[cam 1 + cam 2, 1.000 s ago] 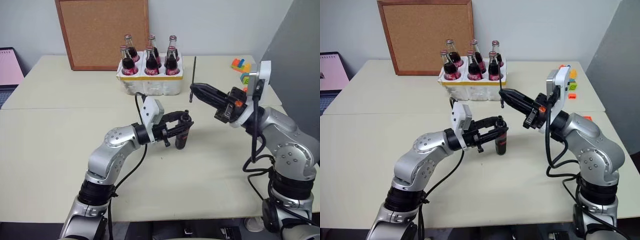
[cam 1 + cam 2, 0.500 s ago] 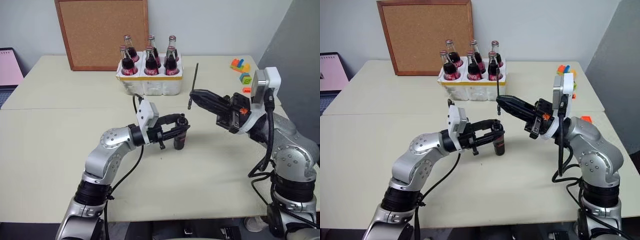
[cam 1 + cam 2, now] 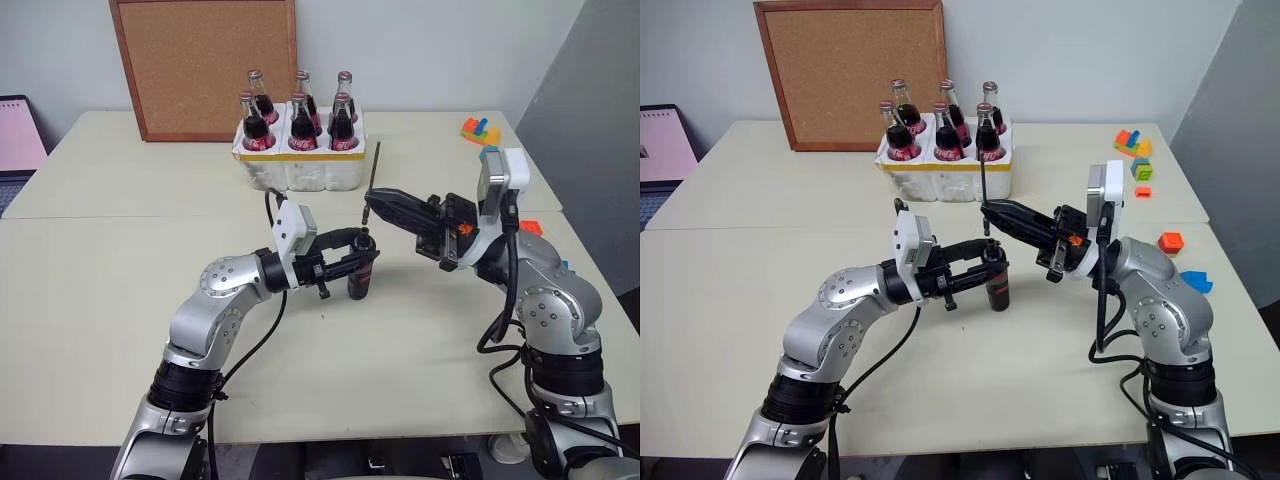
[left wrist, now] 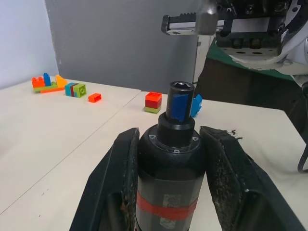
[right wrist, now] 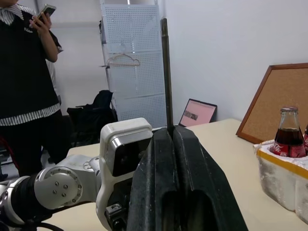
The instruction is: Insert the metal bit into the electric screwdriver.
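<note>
The electric screwdriver (image 3: 360,283), black with a dark red band, stands upright a little above the table. My left gripper (image 3: 350,262) is shut on its body. In the left wrist view its open socket (image 4: 181,89) faces up between my fingers (image 4: 120,178). My right gripper (image 3: 371,201) is shut on the metal bit (image 3: 375,165), a thin dark rod held nearly upright. The bit's lower end hangs just above the screwdriver's top, slightly off to one side. In the right wrist view the bit (image 5: 166,72) rises from the pressed fingertips (image 5: 185,159).
A white crate of cola bottles (image 3: 298,150) stands behind the grippers, with a cork board (image 3: 205,65) leaning on the wall. Toy bricks (image 3: 1133,145) lie at the right of the table, a laptop (image 3: 20,135) at the far left. A person (image 5: 29,72) stands beyond the table.
My right gripper has swung left and dipped, bringing the bit from beside the screwdriver to just above its top. The left gripper has held the screwdriver still.
</note>
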`<state>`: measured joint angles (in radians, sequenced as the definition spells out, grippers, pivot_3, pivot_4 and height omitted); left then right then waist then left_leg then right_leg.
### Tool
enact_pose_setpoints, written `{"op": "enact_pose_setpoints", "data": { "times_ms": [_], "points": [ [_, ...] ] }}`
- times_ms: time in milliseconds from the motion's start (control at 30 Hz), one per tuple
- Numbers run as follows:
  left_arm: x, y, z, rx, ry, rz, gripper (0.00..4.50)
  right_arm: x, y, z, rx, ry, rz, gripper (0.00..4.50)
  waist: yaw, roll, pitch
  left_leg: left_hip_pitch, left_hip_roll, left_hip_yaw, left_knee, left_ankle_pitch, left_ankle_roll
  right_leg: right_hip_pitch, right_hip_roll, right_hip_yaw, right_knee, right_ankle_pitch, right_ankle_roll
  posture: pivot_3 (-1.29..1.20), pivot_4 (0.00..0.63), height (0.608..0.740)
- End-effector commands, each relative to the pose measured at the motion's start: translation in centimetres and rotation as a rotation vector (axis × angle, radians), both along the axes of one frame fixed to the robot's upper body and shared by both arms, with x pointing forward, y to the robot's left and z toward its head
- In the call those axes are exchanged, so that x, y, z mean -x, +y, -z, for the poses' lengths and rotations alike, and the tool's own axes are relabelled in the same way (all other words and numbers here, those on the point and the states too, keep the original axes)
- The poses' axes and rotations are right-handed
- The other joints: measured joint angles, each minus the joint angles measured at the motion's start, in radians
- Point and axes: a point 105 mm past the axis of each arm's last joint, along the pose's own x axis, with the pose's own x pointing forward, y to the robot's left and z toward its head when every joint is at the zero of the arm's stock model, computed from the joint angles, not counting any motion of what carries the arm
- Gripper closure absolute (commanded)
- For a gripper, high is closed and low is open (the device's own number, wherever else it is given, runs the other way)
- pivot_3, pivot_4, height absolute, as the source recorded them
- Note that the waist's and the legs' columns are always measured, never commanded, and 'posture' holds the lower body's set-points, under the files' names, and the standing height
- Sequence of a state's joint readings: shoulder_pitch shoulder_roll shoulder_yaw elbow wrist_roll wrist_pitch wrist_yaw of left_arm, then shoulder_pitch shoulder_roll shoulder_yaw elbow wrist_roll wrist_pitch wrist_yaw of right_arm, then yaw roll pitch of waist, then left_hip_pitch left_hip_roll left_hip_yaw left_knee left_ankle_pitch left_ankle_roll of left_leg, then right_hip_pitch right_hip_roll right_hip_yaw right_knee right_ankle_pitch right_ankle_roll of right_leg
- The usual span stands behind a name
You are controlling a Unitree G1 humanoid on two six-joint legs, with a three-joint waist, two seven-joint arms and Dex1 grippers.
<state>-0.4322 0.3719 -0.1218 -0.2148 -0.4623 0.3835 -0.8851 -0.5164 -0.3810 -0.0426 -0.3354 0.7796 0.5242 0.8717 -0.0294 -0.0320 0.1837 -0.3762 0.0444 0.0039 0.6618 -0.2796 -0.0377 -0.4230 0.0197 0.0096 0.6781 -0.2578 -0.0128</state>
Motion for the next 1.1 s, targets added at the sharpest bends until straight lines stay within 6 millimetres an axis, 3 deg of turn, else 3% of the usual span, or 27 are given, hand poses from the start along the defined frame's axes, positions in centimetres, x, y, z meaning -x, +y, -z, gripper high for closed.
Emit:
{"op": "enact_pose_setpoints", "data": {
  "times_ms": [33,1100],
  "points": [
    [0.1,-0.1,0.1,-0.026,-0.005,0.005,2.89,0.1,0.0,-0.5,-0.006,-0.043,0.000,4.50,0.000,0.000,0.000,0.000,0.000,0.000,0.000,0.000,0.000,0.000,0.000,0.000,0.000,0.000,0.000,0.00,0.150,0.740],
    [0.2,-0.1,0.3,-0.034,-0.007,0.008,2.89,-0.8,-0.5,1.8,0.126,-0.037,0.055,4.50,0.000,0.000,0.000,0.002,0.000,0.000,0.000,0.000,0.000,0.002,0.000,0.000,0.000,0.000,0.000,0.00,0.150,0.740]
  ]
}}
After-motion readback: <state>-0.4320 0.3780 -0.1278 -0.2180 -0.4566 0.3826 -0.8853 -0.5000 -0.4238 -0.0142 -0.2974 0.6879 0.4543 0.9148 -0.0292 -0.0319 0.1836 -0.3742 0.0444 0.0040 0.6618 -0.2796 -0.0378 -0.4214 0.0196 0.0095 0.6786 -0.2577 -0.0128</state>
